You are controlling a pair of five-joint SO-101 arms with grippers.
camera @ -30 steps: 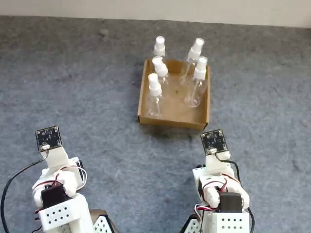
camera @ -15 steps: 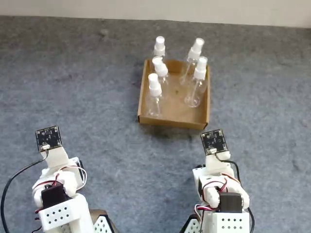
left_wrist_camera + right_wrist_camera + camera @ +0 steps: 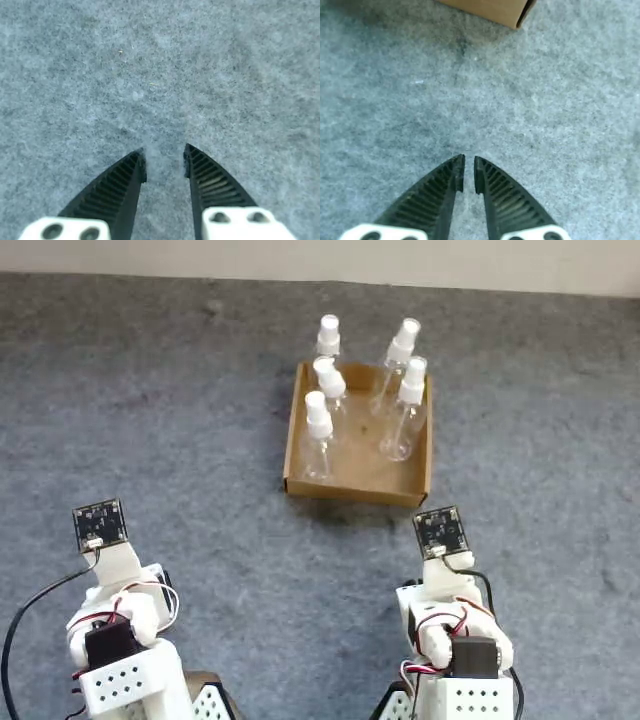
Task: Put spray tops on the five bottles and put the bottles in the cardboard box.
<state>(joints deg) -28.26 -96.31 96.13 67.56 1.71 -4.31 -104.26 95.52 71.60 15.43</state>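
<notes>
Both arms parked short of the cardboard box [image 3: 355, 494], bottles capped and standing

We see the five bottles [image 3: 318, 445] upright in the box, each with a spray top [image 3: 413, 380]. The farthest one stands right at the box's far wall, and we cannot tell whether its base is inside. The left gripper [image 3: 164, 160] hovers over grey carpet [image 3: 180, 420], well away from the box's near-left corner, fingers a little apart and empty. The right gripper [image 3: 469, 172] sits just before the box's near-right corner, fingers almost touching and holding nothing. The task looks done to us. The risk is a needless reach: the bottles stand tall and close together, so a nudge to the box wall could topple several. Nothing differs from the earlier frames; arms and bottles have stayed put.
</notes>
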